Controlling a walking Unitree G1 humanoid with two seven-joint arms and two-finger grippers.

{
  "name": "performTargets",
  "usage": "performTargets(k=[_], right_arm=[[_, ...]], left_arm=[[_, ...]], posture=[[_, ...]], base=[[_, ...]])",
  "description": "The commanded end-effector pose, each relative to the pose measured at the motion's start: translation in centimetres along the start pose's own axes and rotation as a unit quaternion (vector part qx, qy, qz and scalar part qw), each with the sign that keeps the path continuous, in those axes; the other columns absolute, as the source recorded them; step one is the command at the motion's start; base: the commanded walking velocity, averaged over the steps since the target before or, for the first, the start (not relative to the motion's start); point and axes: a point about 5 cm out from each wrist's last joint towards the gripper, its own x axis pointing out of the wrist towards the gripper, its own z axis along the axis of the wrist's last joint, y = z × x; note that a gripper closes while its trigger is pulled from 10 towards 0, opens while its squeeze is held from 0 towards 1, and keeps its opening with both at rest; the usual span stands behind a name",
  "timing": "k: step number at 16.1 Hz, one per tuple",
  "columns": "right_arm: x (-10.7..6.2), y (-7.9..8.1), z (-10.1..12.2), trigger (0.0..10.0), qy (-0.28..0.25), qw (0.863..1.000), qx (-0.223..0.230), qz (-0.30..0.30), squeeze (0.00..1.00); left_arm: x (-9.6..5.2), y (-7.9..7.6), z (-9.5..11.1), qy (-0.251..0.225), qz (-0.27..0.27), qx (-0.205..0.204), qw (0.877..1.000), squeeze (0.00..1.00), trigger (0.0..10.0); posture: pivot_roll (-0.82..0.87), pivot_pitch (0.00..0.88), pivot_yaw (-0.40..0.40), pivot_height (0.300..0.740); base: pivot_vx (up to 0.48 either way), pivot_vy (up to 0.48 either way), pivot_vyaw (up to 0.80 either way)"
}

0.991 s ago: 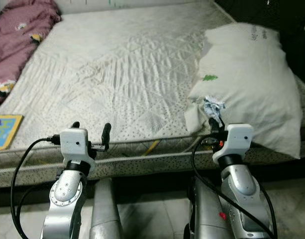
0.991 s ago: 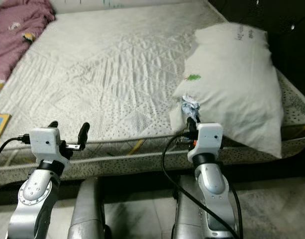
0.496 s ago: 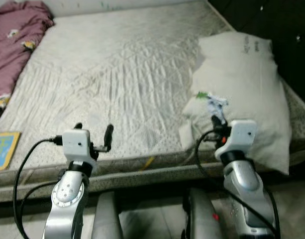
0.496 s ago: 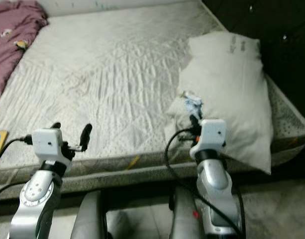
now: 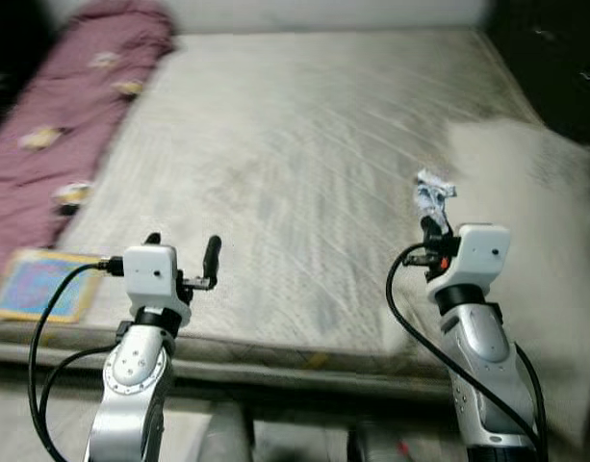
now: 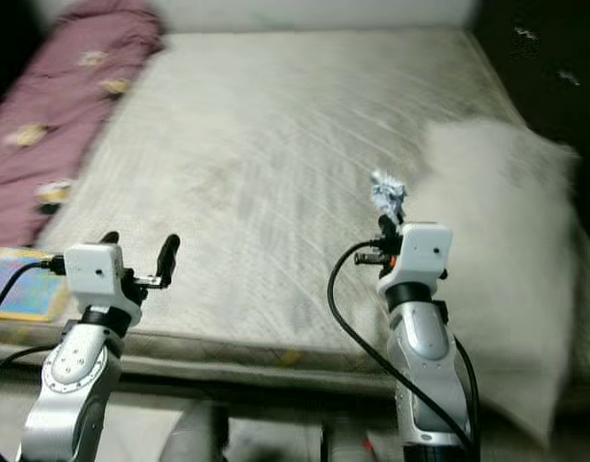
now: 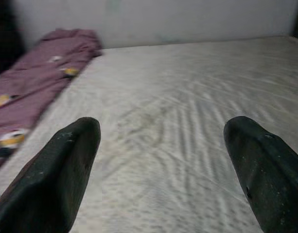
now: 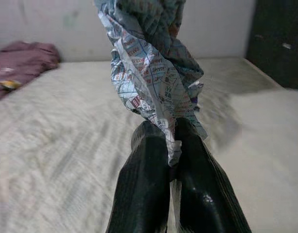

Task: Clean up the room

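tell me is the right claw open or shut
Shut. In the right wrist view the right claw has its two black fingers pressed together, pinching the lower edge of a crumpled printed paper wrapper above the mattress.

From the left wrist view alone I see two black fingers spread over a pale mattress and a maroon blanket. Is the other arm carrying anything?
Observer: Yes. The right claw is shut on a crumpled printed wrapper, held up above the mattress.
Operator: Anything else on the bed on that side?
Observer: A white pillow lies along the mattress's right edge, beside the right arm.
Operator: And near the left claw?
Observer: The left claw is open over the near edge, and a flat blue and yellow book lies at the near left corner, below the maroon blanket.
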Motion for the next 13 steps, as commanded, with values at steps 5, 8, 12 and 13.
performTargets(k=[5,8,12,13], right_arm=[[0.47,-0.37,-0.22,10.0,0.005,1.000,-0.011,-0.007,0.00],[0.65,-0.37,-0.22,10.0,0.004,1.000,-0.013,-0.007,0.00],[0.84,-0.35,-0.27,10.0,0.003,1.000,-0.017,-0.002,0.00],[0.89,-0.31,-0.31,10.0,0.003,1.000,-0.017,-0.002,0.00]], left_arm=[[0.13,0.18,-0.66,0.024,0.016,0.007,1.000,0.00,10.0],[0.20,0.15,-0.62,0.024,0.018,0.010,1.000,0.00,10.0],[0.29,0.06,-0.61,0.021,0.018,0.001,1.000,0.00,10.0],[0.29,0.04,-0.61,0.023,0.019,-0.001,1.000,0.00,10.0]], posture=[[-0.02,0.025,0.059,0.740],[-0.02,0.024,0.057,0.740],[-0.02,0.022,0.053,0.740],[-0.02,0.022,0.052,0.740]], base=[[0.000,0.000,0.00],[0.000,0.000,0.00],[0.000,0.000,-0.30],[0.000,0.000,-0.41]])
